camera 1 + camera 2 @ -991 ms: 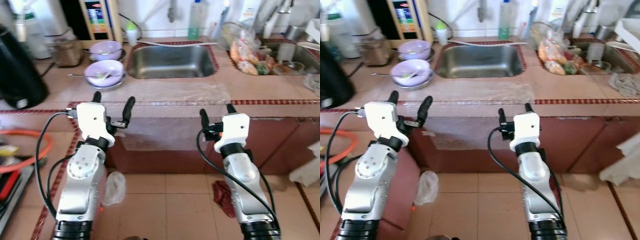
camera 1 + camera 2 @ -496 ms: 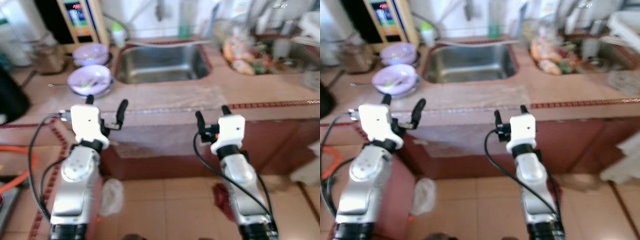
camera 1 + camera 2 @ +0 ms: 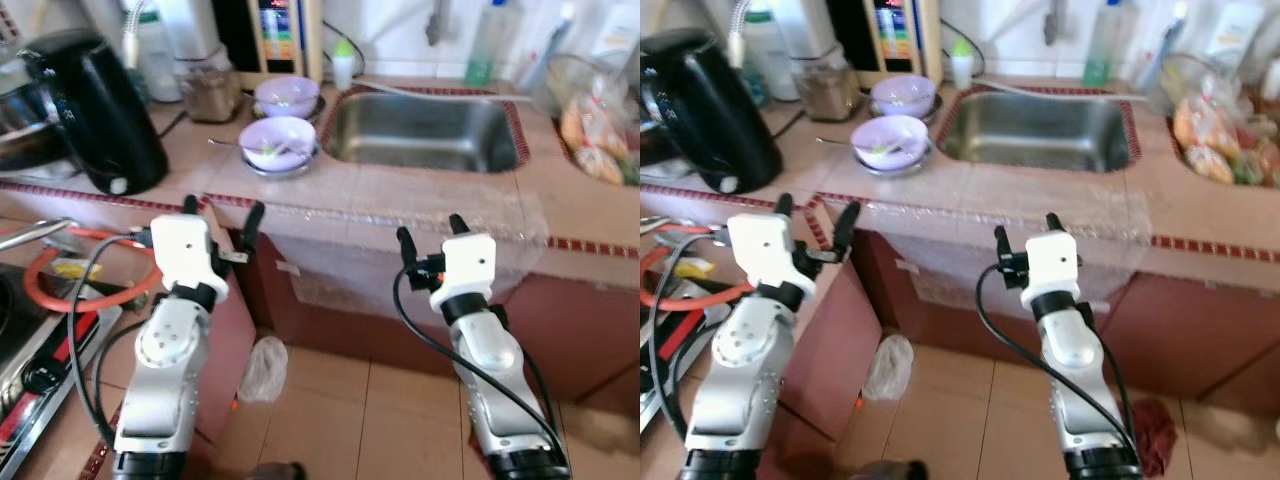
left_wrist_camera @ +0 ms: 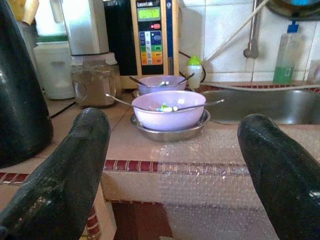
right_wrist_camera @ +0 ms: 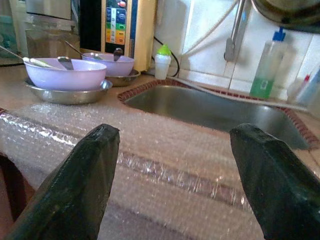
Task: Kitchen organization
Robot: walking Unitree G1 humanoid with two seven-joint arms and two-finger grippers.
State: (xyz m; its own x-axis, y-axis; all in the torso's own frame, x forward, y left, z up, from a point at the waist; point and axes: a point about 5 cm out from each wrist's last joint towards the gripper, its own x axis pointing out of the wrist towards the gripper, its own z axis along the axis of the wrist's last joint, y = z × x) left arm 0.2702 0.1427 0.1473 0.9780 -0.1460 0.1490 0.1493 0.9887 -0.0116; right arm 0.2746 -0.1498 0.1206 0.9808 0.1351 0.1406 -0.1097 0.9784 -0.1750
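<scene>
Bowls of pale purple are the nearest kitchen things: one purple bowl (image 3: 278, 138) sits in a metal dish (image 4: 170, 132) on the tiled worktop (image 3: 200, 165), just left of the sink (image 3: 425, 130), with a spoon handle sticking out of it. A second purple bowl (image 3: 287, 96) stands just behind it, closer to the wall. Bubble wrap (image 3: 420, 205) lies over the worktop's front edge before the sink and hangs down the cabinet face.

Left pincer (image 3: 220, 211) hangs before the worktop edge, below and in front of the near bowl, its two black fingers (image 4: 65, 165) spread wide with nothing between them. Right pincer (image 3: 430, 232) is raised before the wrapped edge in front of the sink, fingers (image 5: 75, 185) likewise wide apart and empty.

Behind the bowls stand a glass jar (image 3: 208, 90), a panel with coloured buttons (image 3: 278, 35) and a small green-capped bottle (image 3: 343, 63). A green soap bottle (image 3: 481, 45) stands behind the sink beside the tap (image 3: 433, 22). A black kettle (image 3: 95, 110) sits at the far left of the worktop. Bagged food (image 3: 595, 135) lies right of the sink. On the floor below, a crumpled plastic bag (image 3: 262, 368) lies by the cabinet.
</scene>
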